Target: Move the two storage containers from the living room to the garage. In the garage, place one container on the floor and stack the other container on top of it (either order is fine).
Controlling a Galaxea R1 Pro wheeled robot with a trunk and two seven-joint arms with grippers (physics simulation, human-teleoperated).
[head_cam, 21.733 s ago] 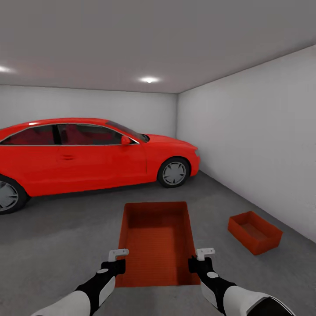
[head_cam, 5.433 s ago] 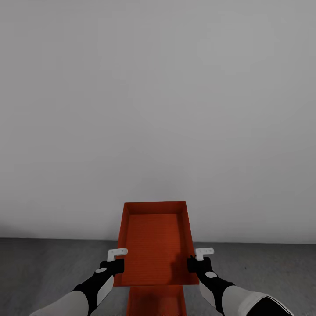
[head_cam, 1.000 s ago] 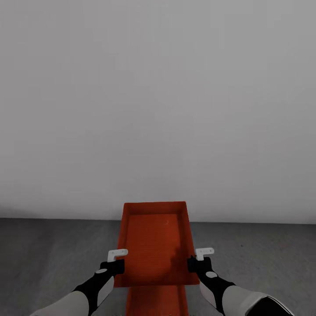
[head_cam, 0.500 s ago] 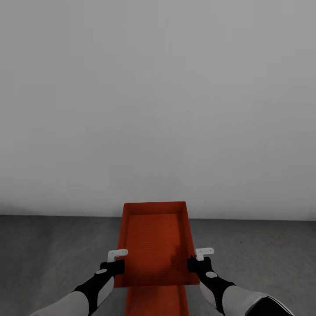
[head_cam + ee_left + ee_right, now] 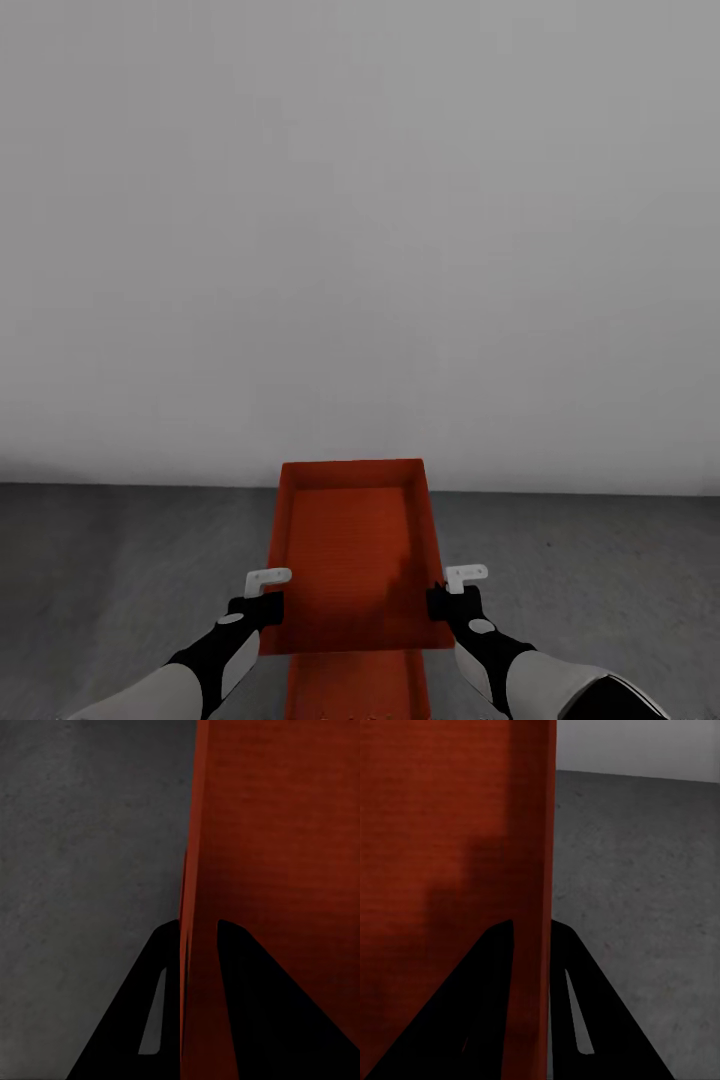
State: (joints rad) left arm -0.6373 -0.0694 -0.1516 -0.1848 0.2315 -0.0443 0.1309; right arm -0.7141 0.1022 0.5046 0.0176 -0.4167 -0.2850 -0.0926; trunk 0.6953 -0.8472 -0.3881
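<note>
Storage container (image 5: 352, 545) unlabelled, gripped by left gripper (image 5: 268, 598), right gripper (image 5: 452, 597)

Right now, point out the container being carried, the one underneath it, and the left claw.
carried container (image 5: 350, 550): head view, ribbed inside bottom.
lower container (image 5: 358, 685): head view, strip showing below the carried one.
left claw (image 5: 199, 945): left wrist view, on the gripped wall.

Held container (image 5: 352, 545): orange-red plastic, matt, thin walls, fine ribbing across the inside; lower container (image 5: 358, 686) the same orange-red plastic. Floor (image 5: 120, 560): dark grey, speckled, matt, rough like concrete; wall (image 5: 360, 230) plain pale grey, smooth, no sheen. Left gripper (image 5: 268, 590) and right gripper (image 5: 452, 588): black matt bodies with smooth white hard-plastic-looking pieces on top.
</note>
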